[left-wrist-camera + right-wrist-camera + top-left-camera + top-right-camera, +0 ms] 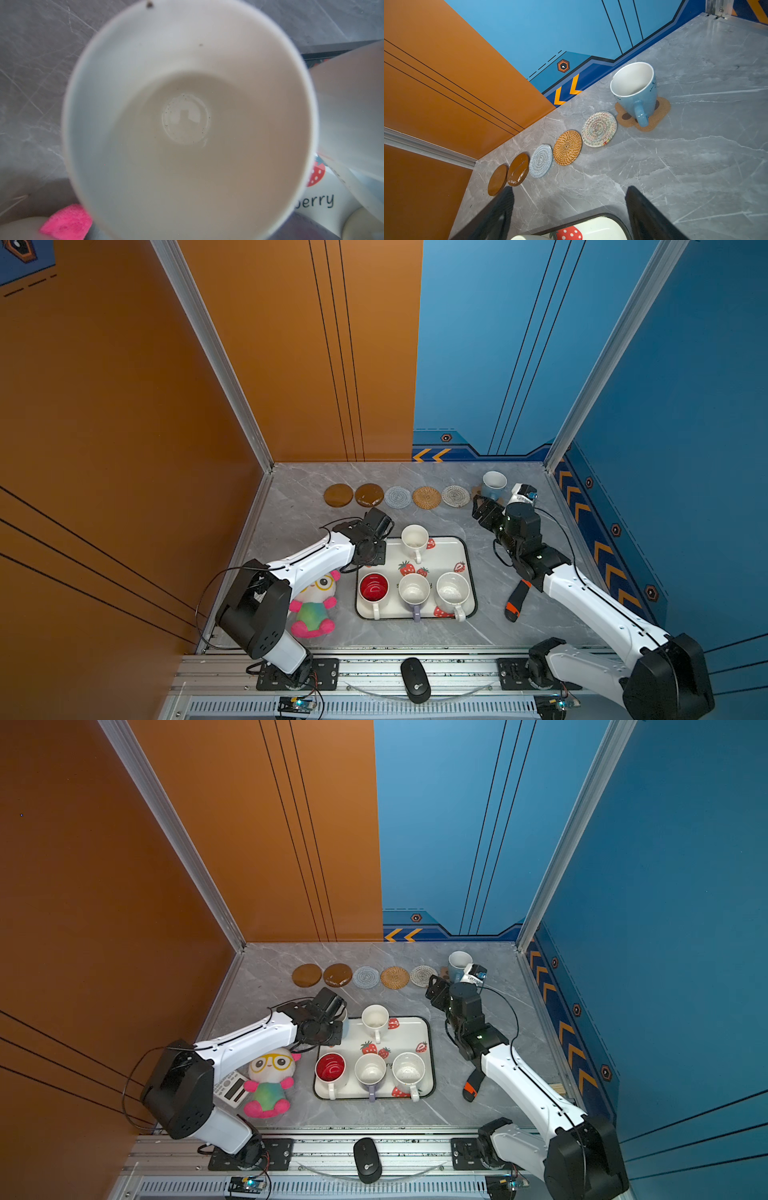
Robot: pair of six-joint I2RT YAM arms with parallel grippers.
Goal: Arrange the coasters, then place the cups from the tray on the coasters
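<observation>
Black mouse (415,680) on the front rail, nearest the lens. Left to right on the grey surface (299,514): a plush toy (316,605) lies just beside the tray (444,551). The left gripper (380,537) hangs over the tray's far left corner, and the left wrist view looks straight into a white-lined cup (187,116), seemingly standing there. The fingers are hidden, so the grip cannot be told.

Four more cups stand upright in the tray: a white cup (414,537) at the far edge, then a red-lined cup (373,588), a lavender cup (414,591) and a speckled white cup (452,591) along the near edge.

A bare strip of surface separates the tray from the coasters (397,497), six in a row by the far wall. The rightmost, paw-shaped coaster (660,112) bears a light blue cup (635,91). The right gripper (571,207) hangs near it, jaws wide and empty. An orange-black tool (515,601) lies right of the tray.
</observation>
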